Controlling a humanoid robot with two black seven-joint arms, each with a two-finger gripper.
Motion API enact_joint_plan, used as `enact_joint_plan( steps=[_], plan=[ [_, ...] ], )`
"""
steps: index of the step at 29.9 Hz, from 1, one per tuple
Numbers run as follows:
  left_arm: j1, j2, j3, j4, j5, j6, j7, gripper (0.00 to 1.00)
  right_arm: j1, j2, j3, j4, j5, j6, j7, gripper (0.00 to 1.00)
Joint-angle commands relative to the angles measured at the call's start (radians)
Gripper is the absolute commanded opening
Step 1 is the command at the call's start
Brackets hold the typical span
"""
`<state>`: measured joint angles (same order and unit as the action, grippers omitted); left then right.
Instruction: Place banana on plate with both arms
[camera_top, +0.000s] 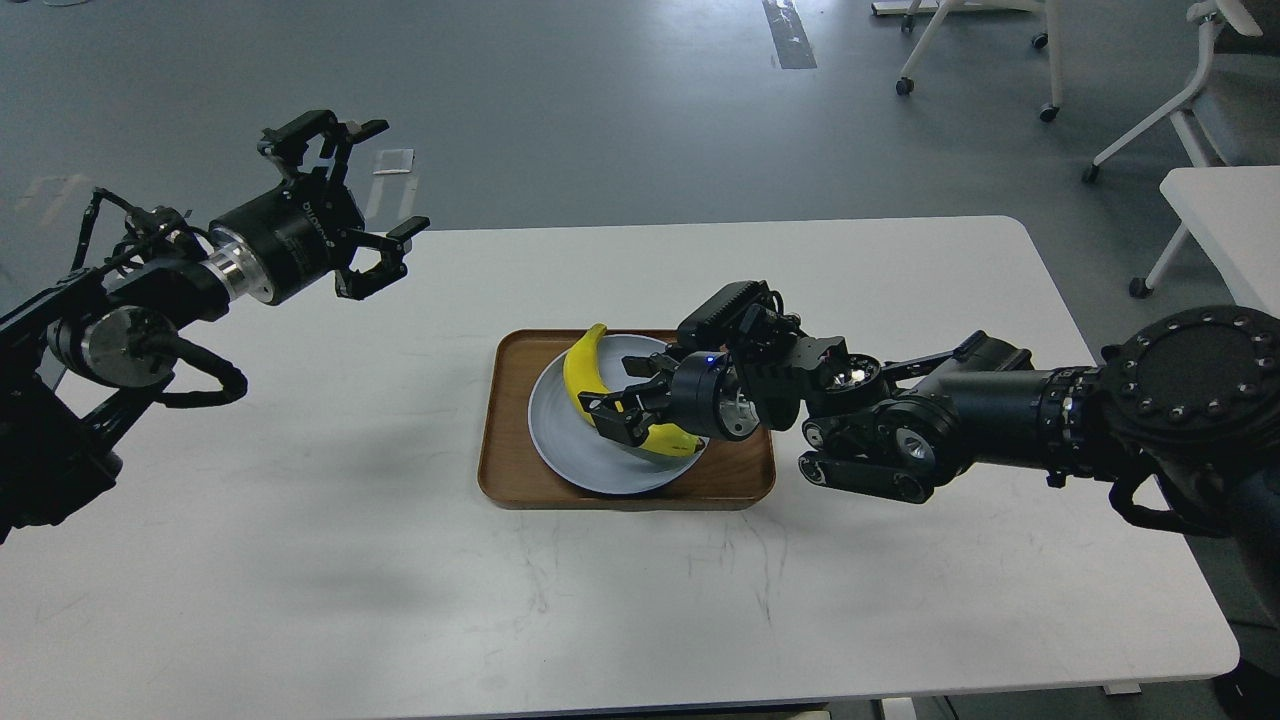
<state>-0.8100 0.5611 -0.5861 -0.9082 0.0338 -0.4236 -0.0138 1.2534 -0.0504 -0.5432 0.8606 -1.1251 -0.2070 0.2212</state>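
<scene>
In front of me a white bench (300, 600) with rounded corners fills most of the view, its top marked with faint grey scuffs. A rectangular brown wooden tray (510, 440) sits near its middle. Beyond the bench I see grey floor (600, 110) with a small pale scrap (393, 162) lying on it. White chairs on castors (985, 50) stand at the far right, and the corner of another white table (1225, 215) shows at the right edge.

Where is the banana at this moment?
In the head view, the banana lies on the plate, which sits in the wooden tray at the table's centre. The right gripper is around its near half; the left gripper is far away, raised.
</scene>
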Motion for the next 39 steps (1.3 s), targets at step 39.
enact_joint_plan(
  steps=[39],
  plan=[
    [0.115, -0.078, -0.118, 0.009, -0.015, -0.015, -0.018, 0.98, -0.279, -0.275, 1.026, 0.12, 1.119, 0.247, -0.074, 1.0]
  ],
)
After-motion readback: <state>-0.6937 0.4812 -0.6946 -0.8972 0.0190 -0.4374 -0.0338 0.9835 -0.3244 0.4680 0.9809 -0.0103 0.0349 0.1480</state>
